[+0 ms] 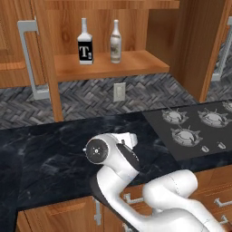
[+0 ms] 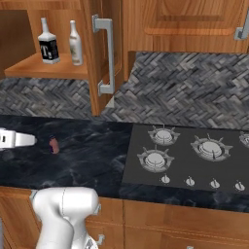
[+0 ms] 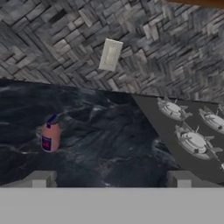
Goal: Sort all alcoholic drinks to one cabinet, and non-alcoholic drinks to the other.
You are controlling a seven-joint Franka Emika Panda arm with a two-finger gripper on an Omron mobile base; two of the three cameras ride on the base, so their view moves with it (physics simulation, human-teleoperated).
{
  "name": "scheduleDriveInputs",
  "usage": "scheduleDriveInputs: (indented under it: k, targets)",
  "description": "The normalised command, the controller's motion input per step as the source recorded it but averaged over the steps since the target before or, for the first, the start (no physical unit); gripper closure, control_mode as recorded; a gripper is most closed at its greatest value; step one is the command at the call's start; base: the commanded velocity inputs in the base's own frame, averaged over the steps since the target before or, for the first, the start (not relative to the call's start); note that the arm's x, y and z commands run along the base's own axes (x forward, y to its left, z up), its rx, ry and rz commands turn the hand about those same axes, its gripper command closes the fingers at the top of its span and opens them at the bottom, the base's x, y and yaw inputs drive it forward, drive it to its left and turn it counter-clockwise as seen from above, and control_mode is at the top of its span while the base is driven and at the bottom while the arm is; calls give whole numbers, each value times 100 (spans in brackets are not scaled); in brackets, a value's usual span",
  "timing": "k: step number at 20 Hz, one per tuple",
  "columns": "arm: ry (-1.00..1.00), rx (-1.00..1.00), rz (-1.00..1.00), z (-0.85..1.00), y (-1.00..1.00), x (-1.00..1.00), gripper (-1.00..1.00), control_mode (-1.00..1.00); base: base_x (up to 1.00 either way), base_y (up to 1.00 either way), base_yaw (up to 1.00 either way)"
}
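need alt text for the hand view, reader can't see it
A small pink-purple bottle with a dark cap stands upright on a black marbled counter, left of centre and ahead of the open gripper. A gas cooktop sits to the right, and a pale wall outlet is set in the grey herringbone backsplash behind.

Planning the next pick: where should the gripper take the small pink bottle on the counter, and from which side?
Grip the pink bottle around its straight mid-body, below the dark cap. It stands upright with open counter around it, so a level approach from the robot's side looks best. The gripper is open.
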Motion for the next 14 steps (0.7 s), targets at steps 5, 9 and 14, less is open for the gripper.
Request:
scheduleDriveInputs:
  k: [5, 9, 14]
  targets:
    - [1, 14, 0, -20, 3, 30, -100, -100, 0, 0, 0]
    - [0, 14, 0, -24, 0, 22, -100, -100, 0, 0, 0]
    - [1, 8, 0, -17, 0, 22, -100, -100, 0, 0, 0]
